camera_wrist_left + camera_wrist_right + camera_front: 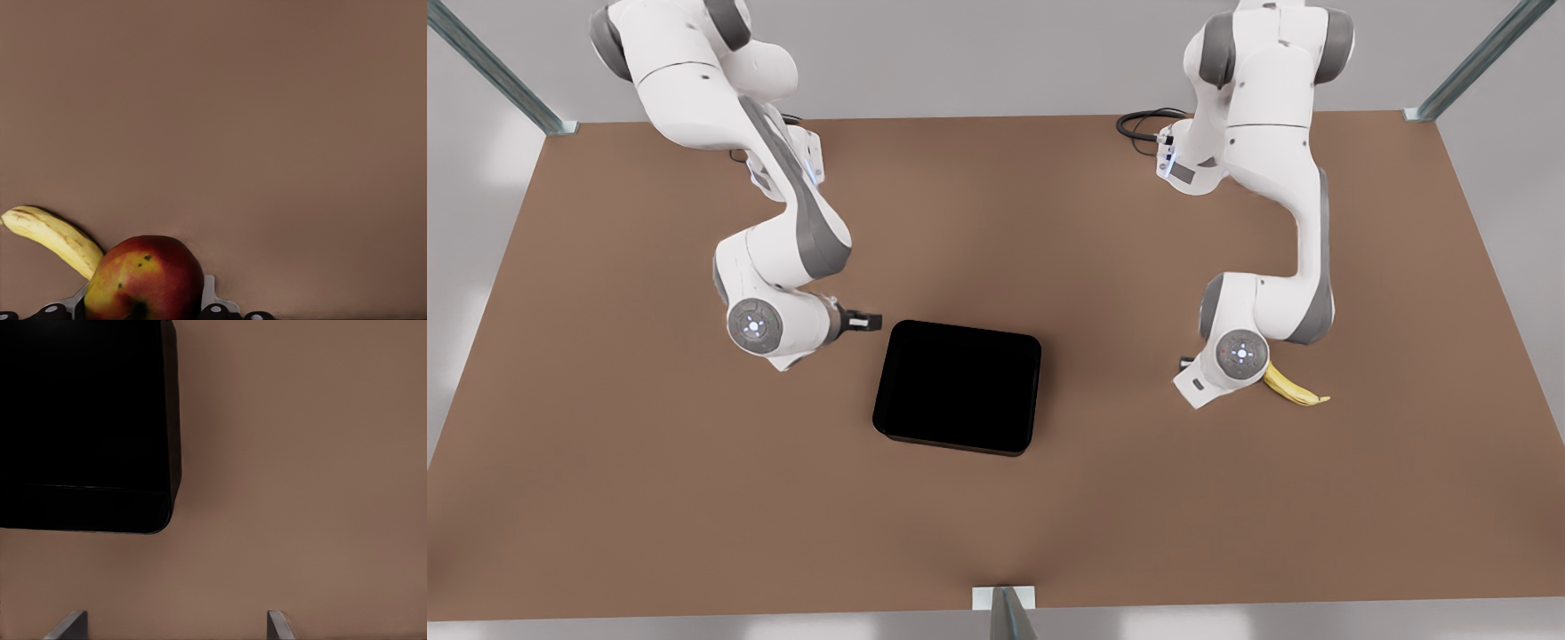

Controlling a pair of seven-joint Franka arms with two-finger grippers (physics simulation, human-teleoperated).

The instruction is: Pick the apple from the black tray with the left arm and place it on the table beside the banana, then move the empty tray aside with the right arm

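The red-yellow apple [143, 280] sits between the fingers of my left gripper [143, 303], which is shut on it. It is low over the table and right beside the yellow banana [53, 237]. At the front view's right, the left arm's wrist [1232, 356] covers the apple, and the banana [1294, 387] pokes out beside it. The black tray [960, 387] lies empty at the table's middle. My right gripper [867, 320] hovers open just off the tray's edge at the front view's left. Its fingertips stand wide apart near a corner of the tray [80, 420].
The brown table [649, 498] stretches wide around the tray on all sides. Metal frame posts [1005, 613] stand at the table's edges and corners. A black cable [1143, 124] loops at the far side near the left arm's base.
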